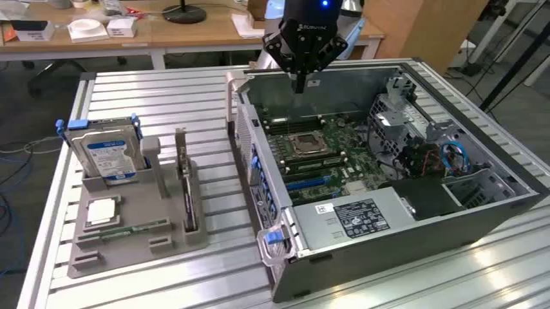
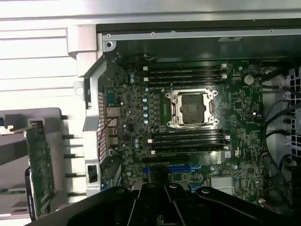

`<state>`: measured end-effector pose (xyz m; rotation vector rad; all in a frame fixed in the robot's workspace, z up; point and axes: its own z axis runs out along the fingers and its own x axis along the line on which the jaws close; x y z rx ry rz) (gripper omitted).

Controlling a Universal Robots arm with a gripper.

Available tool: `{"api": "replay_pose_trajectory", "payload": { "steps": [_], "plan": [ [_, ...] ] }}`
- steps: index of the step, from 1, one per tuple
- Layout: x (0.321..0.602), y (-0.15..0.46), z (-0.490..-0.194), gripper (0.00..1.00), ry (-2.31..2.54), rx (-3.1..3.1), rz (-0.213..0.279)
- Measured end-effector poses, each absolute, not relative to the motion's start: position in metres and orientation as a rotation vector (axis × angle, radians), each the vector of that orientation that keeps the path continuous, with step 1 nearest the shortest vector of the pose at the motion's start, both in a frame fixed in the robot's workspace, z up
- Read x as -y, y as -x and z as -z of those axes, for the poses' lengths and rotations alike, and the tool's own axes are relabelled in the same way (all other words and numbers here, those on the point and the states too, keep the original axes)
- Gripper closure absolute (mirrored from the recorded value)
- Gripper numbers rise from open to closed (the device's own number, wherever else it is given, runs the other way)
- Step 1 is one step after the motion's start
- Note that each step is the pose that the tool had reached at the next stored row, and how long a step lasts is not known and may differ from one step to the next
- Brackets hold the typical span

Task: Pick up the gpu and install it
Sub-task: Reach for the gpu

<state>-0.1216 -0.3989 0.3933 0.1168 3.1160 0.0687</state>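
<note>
The gpu (image 1: 184, 183) stands on edge in a slot of the grey parts holder (image 1: 142, 241), at the exterior view's left of the open computer case (image 1: 413, 219). In the wrist view the gpu (image 2: 40, 167) is a green-backed card in that holder. My gripper (image 1: 298, 85) hangs shut and holds nothing, over the far end of the case and well apart from the gpu. Below it lies the motherboard (image 2: 188, 122) with its bare processor socket (image 2: 193, 107) and blue expansion slot (image 2: 171, 168).
A silver hard drive (image 1: 107, 153) with a blue-white label stands in the holder beside the gpu. A processor chip (image 1: 102, 211) and a green memory stick (image 1: 129, 230) lie in front. The case's drive cage and cables (image 1: 429, 154) sit at the exterior view's right. A desk (image 1: 172, 32) runs behind the slatted table.
</note>
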Motion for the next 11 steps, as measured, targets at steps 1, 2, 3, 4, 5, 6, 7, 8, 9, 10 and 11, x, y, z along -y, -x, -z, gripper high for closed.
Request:
{"api": "replay_pose_trajectory", "payload": {
  "steps": [1, 2, 3, 4, 5, 6, 7, 8, 9, 10, 11],
  "plan": [
    [0.3989, 0.1216, -0.3933, 0.89, -0.117, -3.116, -0.069],
    [0.3989, 0.1215, -0.3933, 0.89, -0.117, -3.116, -0.069],
    [0.3988, 0.1216, -0.3933, 0.89, -0.117, -3.117, -0.069],
    [0.3988, 0.1217, -0.3932, 0.89, -0.117, -3.117, -0.069],
    [0.3988, 0.1218, -0.3932, 0.89, -0.116, -3.118, -0.069],
    [0.3988, 0.1221, -0.3932, 0.89, -0.117, -3.118, -0.069],
    [0.3988, 0.1223, -0.3931, 0.89, -0.117, -3.118, -0.069],
    [0.3988, 0.1224, -0.3931, 0.89, -0.117, -3.118, -0.069],
    [0.3989, 0.1226, -0.3931, 0.89, -0.117, -3.118, -0.069],
    [0.3989, 0.1228, -0.3930, 0.89, -0.117, -3.118, -0.069],
    [0.3988, 0.1230, -0.3930, 0.89, -0.117, -3.119, -0.069]
  ]
}}
